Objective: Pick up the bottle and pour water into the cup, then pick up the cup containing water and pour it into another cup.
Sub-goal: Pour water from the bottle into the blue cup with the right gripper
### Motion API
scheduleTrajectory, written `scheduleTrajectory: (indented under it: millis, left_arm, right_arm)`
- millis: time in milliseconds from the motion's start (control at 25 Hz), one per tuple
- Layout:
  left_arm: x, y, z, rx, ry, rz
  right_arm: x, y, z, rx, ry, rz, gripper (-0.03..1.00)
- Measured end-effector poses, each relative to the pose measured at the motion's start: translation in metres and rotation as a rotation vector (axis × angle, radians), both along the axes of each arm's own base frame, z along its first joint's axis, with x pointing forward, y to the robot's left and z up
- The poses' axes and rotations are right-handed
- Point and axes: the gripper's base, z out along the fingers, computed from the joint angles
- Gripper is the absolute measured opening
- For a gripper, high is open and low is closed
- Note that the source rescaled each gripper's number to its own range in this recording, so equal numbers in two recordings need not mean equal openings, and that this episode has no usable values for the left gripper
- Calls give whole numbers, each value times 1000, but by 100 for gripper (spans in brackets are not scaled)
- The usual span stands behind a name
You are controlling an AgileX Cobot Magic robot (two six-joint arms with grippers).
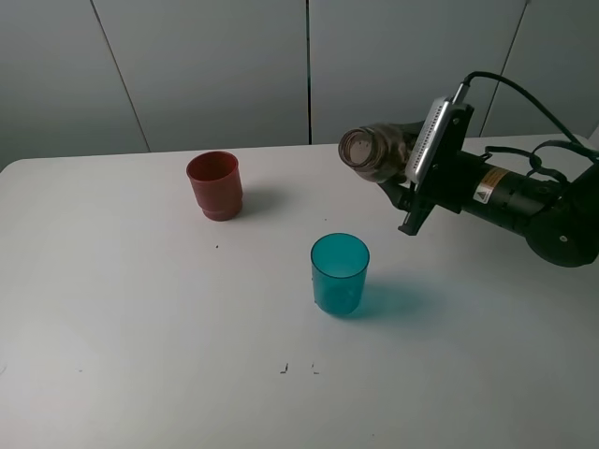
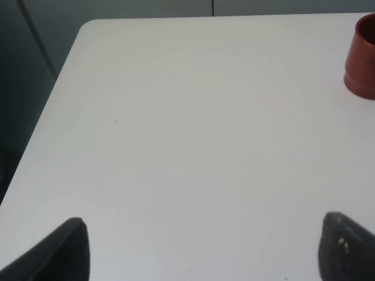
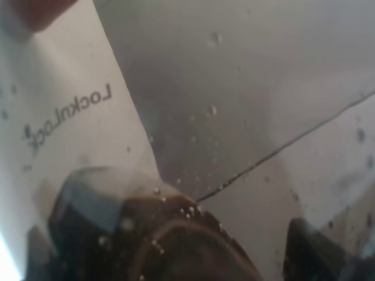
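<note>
- Your right tool (image 1: 402,170) is clenched on the bottle (image 1: 368,150), which is tipped on its side.
- Your left tool (image 2: 205,249) gapes wide, gripping nothing.
- White counter (image 1: 140,327), grey panelled wall (image 1: 206,65) behind.

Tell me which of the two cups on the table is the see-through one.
The teal-blue tumbler, nearer the table's front. Its walls let light through; the red-brown cup, farther back and left, is opaque with a stepped base.
</note>
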Motion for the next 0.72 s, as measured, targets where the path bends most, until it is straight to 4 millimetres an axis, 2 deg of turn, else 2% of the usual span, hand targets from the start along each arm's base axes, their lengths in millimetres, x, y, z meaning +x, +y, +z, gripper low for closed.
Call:
scheduleTrajectory:
  millis: [720]
  left_arm:
    - [0, 0, 0, -2, 0, 1]
  right_arm:
    - [0, 0, 0, -239, -190, 53, 2]
